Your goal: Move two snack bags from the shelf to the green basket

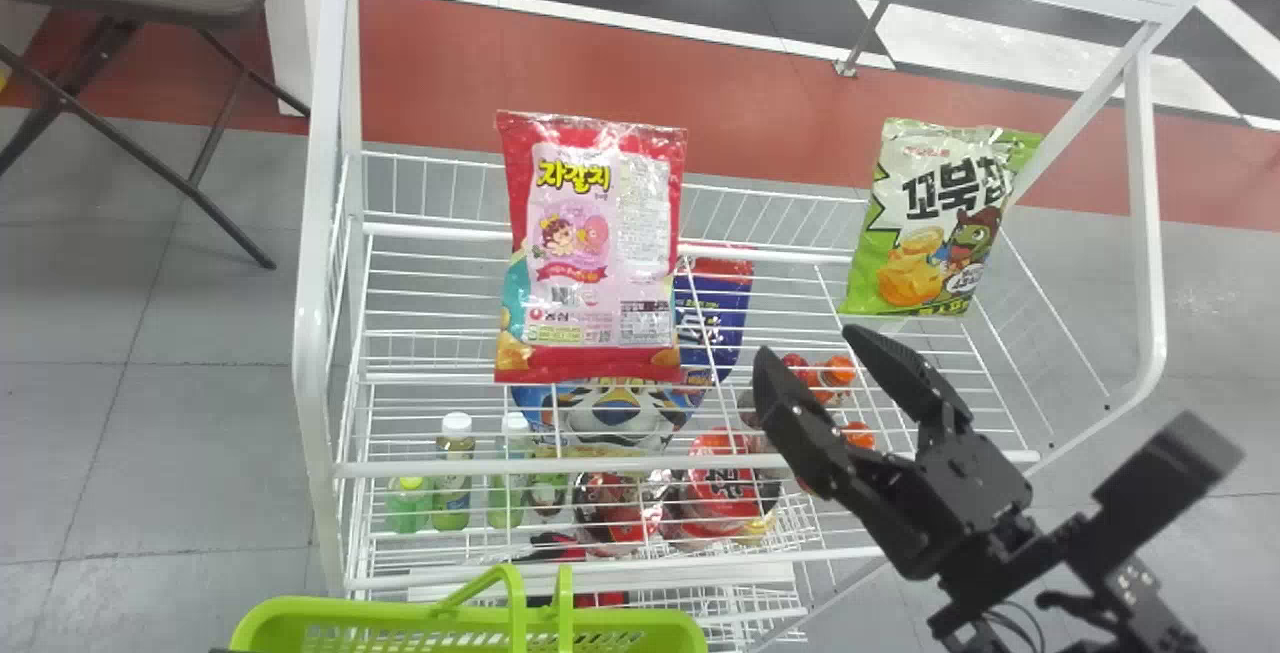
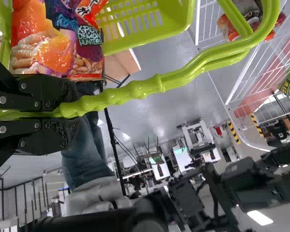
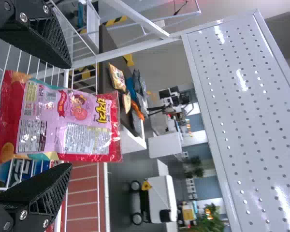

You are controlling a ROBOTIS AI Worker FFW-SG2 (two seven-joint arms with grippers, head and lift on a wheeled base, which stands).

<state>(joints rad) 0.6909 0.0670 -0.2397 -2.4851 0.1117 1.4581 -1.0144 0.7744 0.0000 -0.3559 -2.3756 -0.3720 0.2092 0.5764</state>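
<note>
Jaws gape on right gripper (image 1: 807,343); left wrist view shows left gripper (image 2: 76,110) clamping the basket handle (image 2: 150,86).

The open right gripper (image 1: 808,343) hangs near a red snack bag (image 1: 600,278) on the shelf (image 1: 400,469).

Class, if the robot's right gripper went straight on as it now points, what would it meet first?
Probably the red-and-pink snack bag, seen ahead between the right gripper's open jaws; how far off is unclear, and the right gripper might pass its edge.
</note>
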